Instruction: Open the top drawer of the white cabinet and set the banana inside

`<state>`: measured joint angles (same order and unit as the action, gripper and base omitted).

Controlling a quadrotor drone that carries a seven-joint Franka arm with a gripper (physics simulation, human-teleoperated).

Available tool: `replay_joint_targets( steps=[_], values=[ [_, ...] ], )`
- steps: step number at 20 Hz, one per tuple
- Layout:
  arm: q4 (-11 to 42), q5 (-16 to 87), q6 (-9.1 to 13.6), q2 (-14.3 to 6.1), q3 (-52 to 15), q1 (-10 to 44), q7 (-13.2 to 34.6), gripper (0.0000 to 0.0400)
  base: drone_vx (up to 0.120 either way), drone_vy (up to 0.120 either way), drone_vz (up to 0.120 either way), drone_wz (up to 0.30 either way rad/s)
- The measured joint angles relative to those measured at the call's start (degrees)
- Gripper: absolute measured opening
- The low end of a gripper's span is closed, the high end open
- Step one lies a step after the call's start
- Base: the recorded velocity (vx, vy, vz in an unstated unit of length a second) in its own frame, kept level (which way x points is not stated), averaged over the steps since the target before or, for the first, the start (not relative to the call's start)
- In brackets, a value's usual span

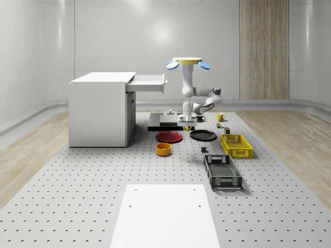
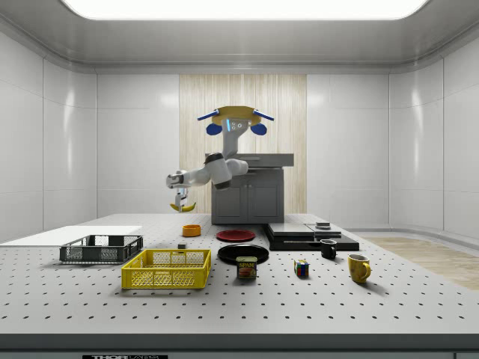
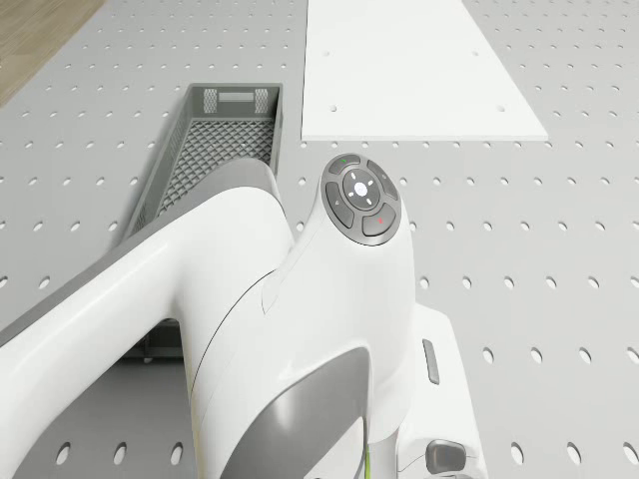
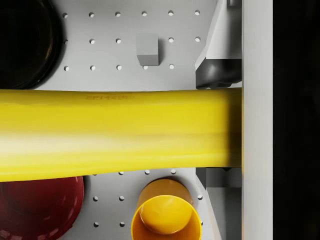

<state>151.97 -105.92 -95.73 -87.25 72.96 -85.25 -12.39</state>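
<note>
The top drawer [image 1: 149, 81] of the white cabinet [image 1: 101, 109] already stands pulled out, so the step in hand is the carry: the banana [image 2: 182, 206] is off the table and on its way to the drawer.

The gripper [image 2: 179, 197] is closed across the banana, which hangs crosswise below the fingers in the side view; in the wrist view it runs as a yellow bar [image 4: 120, 132] between the jaws. The drone [image 1: 188, 62] hovers above the table [image 1: 77, 196], over the red and black plates, just beyond the open drawer front. Its arm is bent down and forward, holding the fruit above the red plate [image 1: 169, 136], the black plate [image 1: 202, 135] and the orange bowl [image 1: 163, 149].

The next move calls for height first (the banana hangs lower than the drawer's rim, as far as the side view lets me judge). Then comes a sideways shift toward the cabinet until the fruit is over the open tray, then a lowering inside its walls before the fingers let go. The banana's length should lie along the drawer so that neither end catches the rim.
</note>
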Motion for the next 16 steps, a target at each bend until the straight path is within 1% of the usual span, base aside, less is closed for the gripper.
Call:
replay_joint_targets(
  steps=[16],
  values=[
    [0.0, 0.3, -0.5, -0.6, 0.0, -0.2, -0.1, 0.0193, -0.12, 0.0, 0.12, 0.0]
  ],
)
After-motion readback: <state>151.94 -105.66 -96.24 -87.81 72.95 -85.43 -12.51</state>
